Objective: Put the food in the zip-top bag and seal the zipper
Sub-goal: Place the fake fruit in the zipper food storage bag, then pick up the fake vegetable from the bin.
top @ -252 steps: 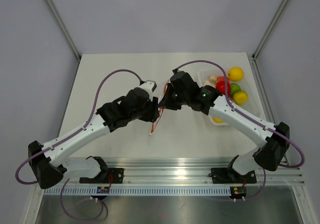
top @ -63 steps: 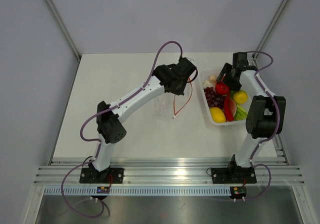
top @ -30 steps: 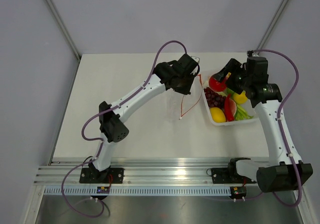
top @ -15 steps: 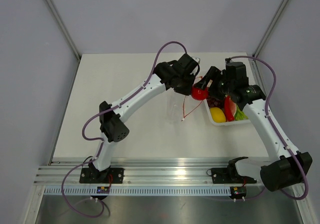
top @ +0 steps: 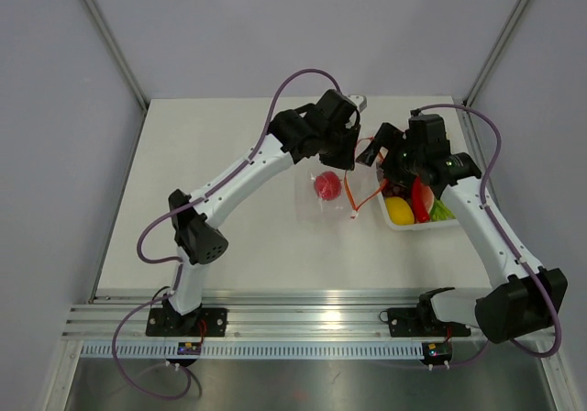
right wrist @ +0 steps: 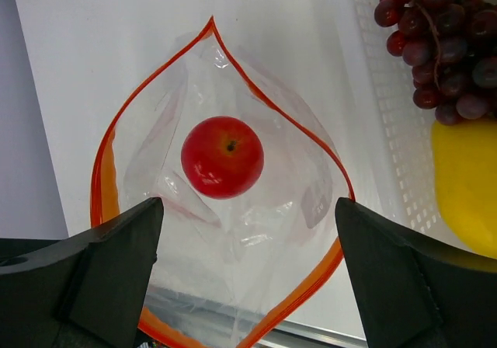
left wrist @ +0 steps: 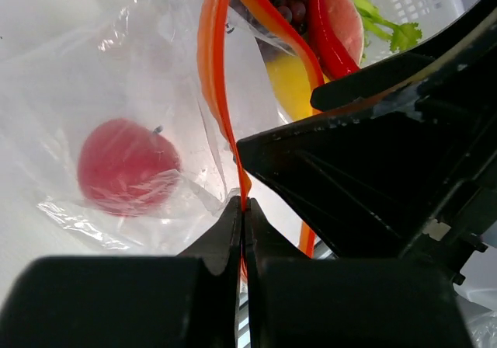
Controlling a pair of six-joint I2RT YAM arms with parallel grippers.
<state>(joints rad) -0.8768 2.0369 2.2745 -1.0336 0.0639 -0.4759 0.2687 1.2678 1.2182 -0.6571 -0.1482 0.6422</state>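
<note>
- While the left gripper (left wrist: 242,208) pinches the zipper (left wrist: 211,68), the bag (right wrist: 299,189) gapes open, with the red fruit (right wrist: 222,156) inside.
- Above the bag, the right gripper (right wrist: 247,208) hovers spread and empty.
- Filling looks barely begun; the next move probably calls for fetching the grapes (right wrist: 435,45) from the tray (right wrist: 388,130) beside the bag.

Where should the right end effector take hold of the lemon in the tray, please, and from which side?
Grip the lemon across its rounded middle, coming straight down from above. It lies in the near left corner of the tray, with walls on two sides, grapes beyond and a chili beside it, so a sideways approach looks blocked.
</note>
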